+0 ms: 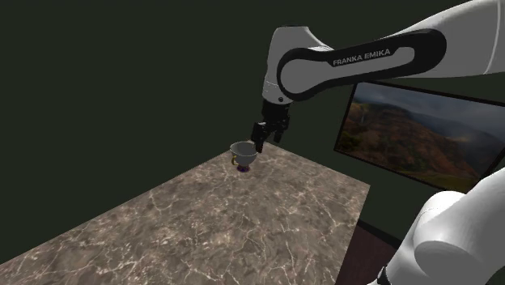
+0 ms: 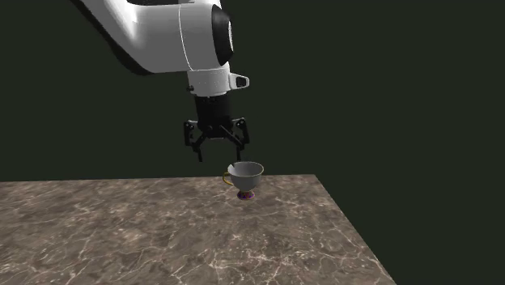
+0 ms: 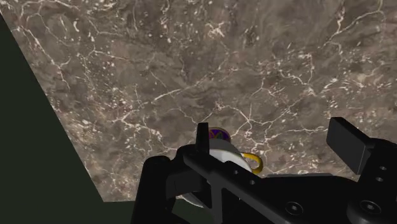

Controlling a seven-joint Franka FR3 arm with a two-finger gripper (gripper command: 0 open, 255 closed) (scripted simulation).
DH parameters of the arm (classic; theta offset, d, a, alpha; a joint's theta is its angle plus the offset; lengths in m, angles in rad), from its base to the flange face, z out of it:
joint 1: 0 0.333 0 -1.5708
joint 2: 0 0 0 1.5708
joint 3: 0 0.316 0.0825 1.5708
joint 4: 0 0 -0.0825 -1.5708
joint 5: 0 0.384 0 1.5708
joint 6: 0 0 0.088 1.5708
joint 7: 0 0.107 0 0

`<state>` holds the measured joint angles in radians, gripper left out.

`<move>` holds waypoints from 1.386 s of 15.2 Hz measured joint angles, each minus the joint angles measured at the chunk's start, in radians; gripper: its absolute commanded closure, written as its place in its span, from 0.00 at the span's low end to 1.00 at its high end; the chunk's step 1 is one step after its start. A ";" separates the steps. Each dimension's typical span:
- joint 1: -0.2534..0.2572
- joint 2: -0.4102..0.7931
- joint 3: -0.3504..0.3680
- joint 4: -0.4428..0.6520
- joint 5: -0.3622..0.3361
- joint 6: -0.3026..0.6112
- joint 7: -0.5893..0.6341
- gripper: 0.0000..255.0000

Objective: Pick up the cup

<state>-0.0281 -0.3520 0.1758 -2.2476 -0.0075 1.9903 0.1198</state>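
Observation:
A small white cup (image 1: 242, 154) with a yellow handle and a purple foot stands upright on the brown marble table (image 1: 218, 227), near its far corner. My gripper (image 1: 264, 144) hangs just above the cup's rim, slightly to the shoulder view's right of it. In the second exterior view the gripper (image 2: 218, 154) is open, its fingers spread, up and to the left of the cup (image 2: 245, 178). In the wrist view the cup (image 3: 224, 150) sits by one finger (image 3: 202, 137) and is partly hidden by the hand; nothing is held.
A framed landscape picture (image 1: 421, 133) hangs on the dark wall at the shoulder view's right. The table's far edge (image 2: 162, 181) and side edge (image 2: 356, 231) run close to the cup. Bare marble stretches toward the near side.

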 measured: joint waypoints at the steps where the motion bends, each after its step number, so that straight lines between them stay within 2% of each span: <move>1: -0.004 0.039 0.007 0.025 -0.010 0.013 0.015 0.00; 5: -0.018 0.192 0.026 0.127 -0.059 0.059 0.071 0.00; 12: -0.015 0.458 0.042 0.353 -0.158 0.084 0.174 0.00; 20: -0.009 0.515 0.041 0.323 -0.184 0.165 0.207 0.00; 21: -0.009 0.518 0.040 0.322 -0.185 0.170 0.207 1.00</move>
<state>-0.0370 0.1662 0.2162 -1.9261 -0.1929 2.1602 0.3268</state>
